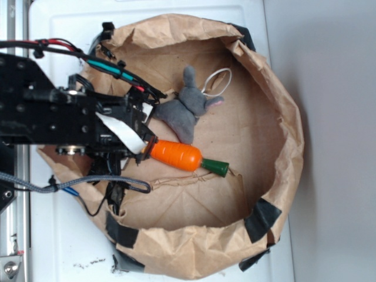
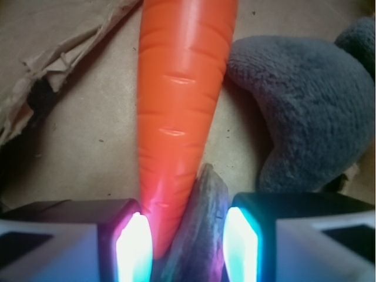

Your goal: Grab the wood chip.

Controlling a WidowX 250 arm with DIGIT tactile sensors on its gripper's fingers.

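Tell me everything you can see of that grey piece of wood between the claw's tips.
The wood chip shows only in the wrist view: a flat, rough grey-brown sliver with a pointed end. It is pinched between the claw tips, tucked against the narrow end of the orange carrot. Its near end runs out of view.

Orange toy carrot [image 1: 174, 155] beside grey plush rabbit [image 1: 183, 108], inside brown paper bag [image 1: 276, 94].
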